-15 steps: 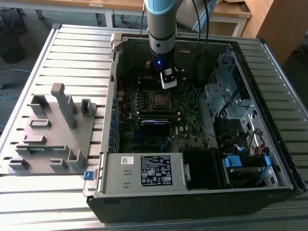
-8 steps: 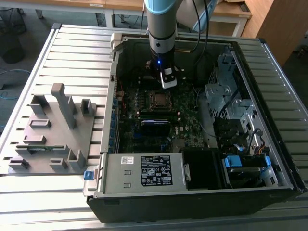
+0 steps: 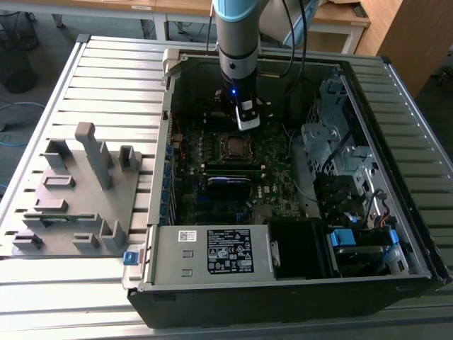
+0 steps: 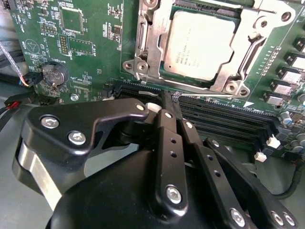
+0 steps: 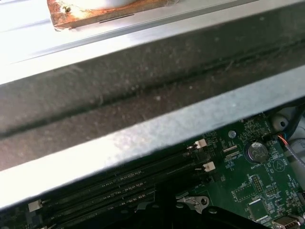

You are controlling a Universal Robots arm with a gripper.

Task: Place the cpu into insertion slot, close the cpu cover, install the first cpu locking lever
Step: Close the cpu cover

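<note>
The silver-grey square cpu [image 4: 200, 45] lies under the thin silvery cpu cover [image 4: 150, 45], which retains it. The black gripper [image 4: 167, 102] hovers beside it, jaws pressed together and empty.

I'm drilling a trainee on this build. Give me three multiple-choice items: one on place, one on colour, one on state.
1. Where is the cpu? A seated in the insertion slot; B lying loose outside; C carried aloft.
2. The motherboard is: A blue; B green; C red.
3. The cpu cover is: A standing upright; B lying flat around the chip; C removed.
Answers: 1 A, the chip sits framed in the socket; 2 B, the board surface is green; 3 B, the frame hugs the chip's edges.
</note>
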